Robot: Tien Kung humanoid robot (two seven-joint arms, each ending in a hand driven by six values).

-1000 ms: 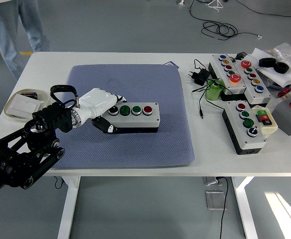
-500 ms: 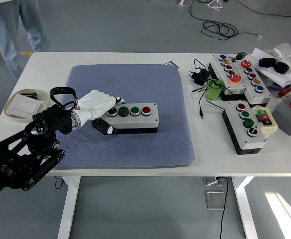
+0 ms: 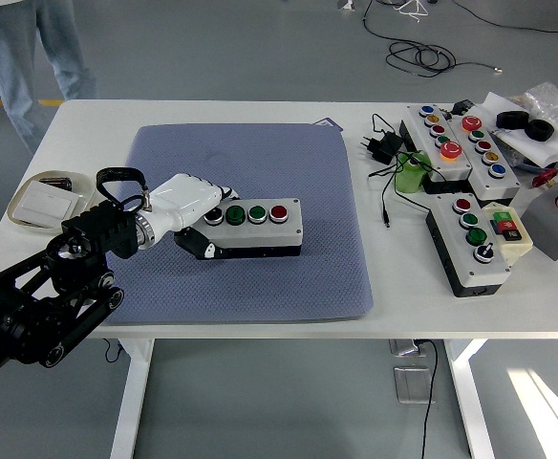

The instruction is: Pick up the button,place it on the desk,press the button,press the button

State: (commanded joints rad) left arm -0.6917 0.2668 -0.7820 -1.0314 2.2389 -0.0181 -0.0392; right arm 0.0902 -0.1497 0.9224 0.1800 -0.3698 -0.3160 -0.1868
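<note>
- The left hand (image 3: 195, 212) holds the left end of the button box (image 3: 253, 228), fingers wrapped round that end, one dark fingertip showing under its front edge.
- Gripping the end keeps the four buttons along the top uncovered, which looks sensible given the presses to come.
- The box sits over the middle of the blue mat (image 3: 250, 215), long side parallel to the surface's near edge; whether it rests on the mat or is just lifted I cannot tell.
- The mat covers the centre-left of the surface (image 3: 212, 113), so bare surface for setting the box down remains mostly along the far edge and the strip between mat and clutter.
- By the right edge lie three more button boxes (image 3: 454, 140), a green roll (image 3: 412, 175), a black plug with cable (image 3: 384, 145) and bagged parts at the far right corner; they crowd that side.
- A shallow tray (image 3: 42, 199) sits at the left edge, just behind the arm.
- A person's legs (image 3: 31, 57) show beyond the far left corner, off the surface.
- The right hand is out of view.
</note>
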